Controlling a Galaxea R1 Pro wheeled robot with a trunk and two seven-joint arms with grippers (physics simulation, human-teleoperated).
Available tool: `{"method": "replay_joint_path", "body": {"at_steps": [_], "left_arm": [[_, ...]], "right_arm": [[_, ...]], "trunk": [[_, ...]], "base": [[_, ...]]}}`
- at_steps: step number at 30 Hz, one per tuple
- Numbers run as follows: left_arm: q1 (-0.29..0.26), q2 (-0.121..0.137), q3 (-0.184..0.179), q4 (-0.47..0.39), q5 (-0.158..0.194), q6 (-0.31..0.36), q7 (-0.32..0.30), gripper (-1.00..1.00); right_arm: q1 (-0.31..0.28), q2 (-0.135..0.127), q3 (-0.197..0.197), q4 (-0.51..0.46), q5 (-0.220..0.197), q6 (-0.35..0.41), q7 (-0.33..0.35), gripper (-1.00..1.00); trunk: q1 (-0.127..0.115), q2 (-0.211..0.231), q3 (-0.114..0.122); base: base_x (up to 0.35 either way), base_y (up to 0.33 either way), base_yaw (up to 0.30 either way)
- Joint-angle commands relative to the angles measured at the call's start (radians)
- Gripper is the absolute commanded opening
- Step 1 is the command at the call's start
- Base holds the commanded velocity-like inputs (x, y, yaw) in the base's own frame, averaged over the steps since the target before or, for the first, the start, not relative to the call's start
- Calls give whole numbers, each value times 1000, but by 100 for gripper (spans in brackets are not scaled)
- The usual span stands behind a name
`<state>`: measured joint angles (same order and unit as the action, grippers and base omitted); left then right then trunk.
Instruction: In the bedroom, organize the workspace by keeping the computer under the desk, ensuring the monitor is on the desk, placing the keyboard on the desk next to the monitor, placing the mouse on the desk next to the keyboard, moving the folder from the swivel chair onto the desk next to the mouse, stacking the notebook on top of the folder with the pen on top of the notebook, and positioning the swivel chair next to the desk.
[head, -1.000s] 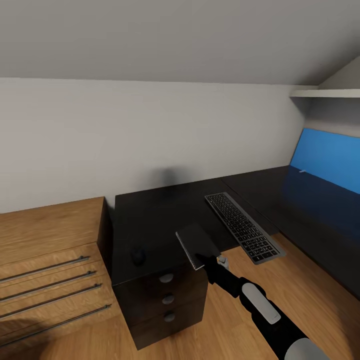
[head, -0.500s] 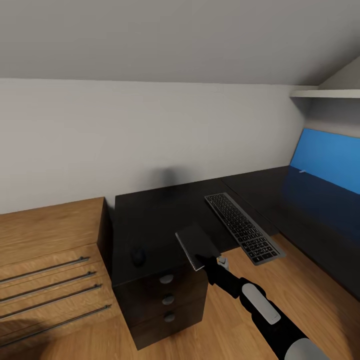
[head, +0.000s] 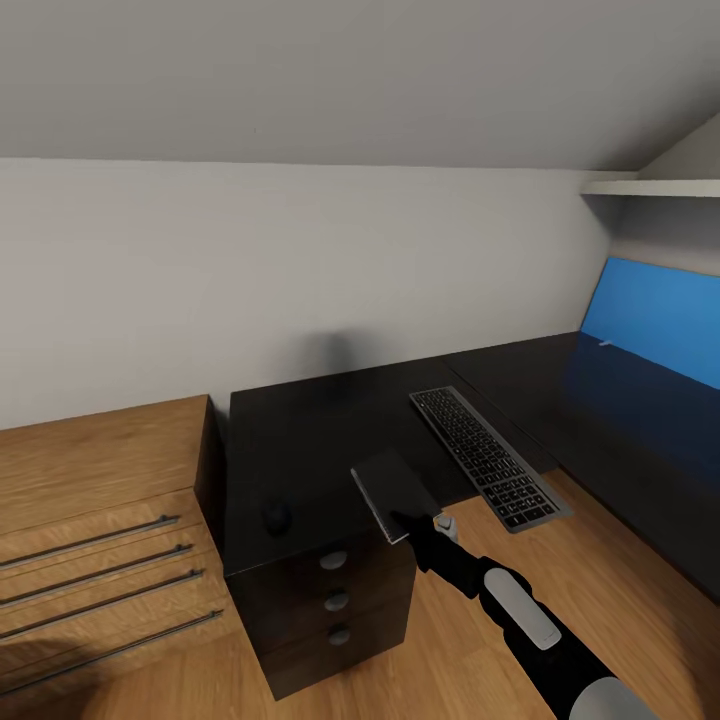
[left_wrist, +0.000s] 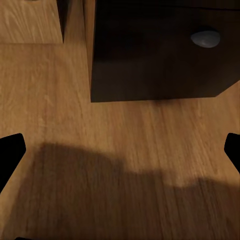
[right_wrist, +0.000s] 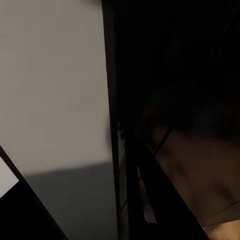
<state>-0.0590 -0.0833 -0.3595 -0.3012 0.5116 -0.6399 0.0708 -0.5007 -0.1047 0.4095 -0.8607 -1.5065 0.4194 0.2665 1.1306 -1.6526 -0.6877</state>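
**Notebook held over the black worktop's front edge**

Here the right tool (head: 408, 522) is clamped on the near corner of the notebook (head: 395, 491), a thin grey-covered rectangle with a pale binding edge, held tilted just above the front of the glossy black worktop (head: 310, 440). The right arm reaches in from the lower right of the head view, black with light grey panels.

The keyboard (head: 487, 456) lies to the right of the notebook, apart from it, set at an angle with its near end hanging past the worktop's edge over the wood floor (head: 500, 560). The mouse (head: 276, 517) sits on the worktop to the left of the notebook, near the front edge and above a black drawer unit (head: 335, 600) with three round grey knobs. Left of that stands a low oak drawer chest (head: 100, 520) with long dark bar handles.

Further right, the dark worktop runs on toward a bright blue panel (head: 655, 315) below a white wall shelf (head: 650, 186).

In the left wrist view, the left tool (left_wrist: 120, 155) stands wide, its two black fingertips (left_wrist: 10, 152) at the picture's opposite edges, over wood floor in front of the black drawer unit with one grey knob (left_wrist: 205, 38).
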Motion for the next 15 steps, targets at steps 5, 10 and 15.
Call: {"method": "replay_joint_path", "body": {"at_steps": [5,10,15], "left_arm": [[-1,0,-9,1,4,-4,7,100],[-1,0,-8,1,4,-4,7,100],[-1,0,-8,1,4,-5,7,100]], "right_arm": [[-1,-1,2,16,6,-8,-8,-100],[-1,-1,2,15,6,-8,-9,-100],[-1,-1,2,15,6,-8,-9,-100]], "trunk": [[6,0,-1],[-10,28,12],[-17,42,18]], "base": [[0,0,0],[0,0,0],[0,0,0]]}}
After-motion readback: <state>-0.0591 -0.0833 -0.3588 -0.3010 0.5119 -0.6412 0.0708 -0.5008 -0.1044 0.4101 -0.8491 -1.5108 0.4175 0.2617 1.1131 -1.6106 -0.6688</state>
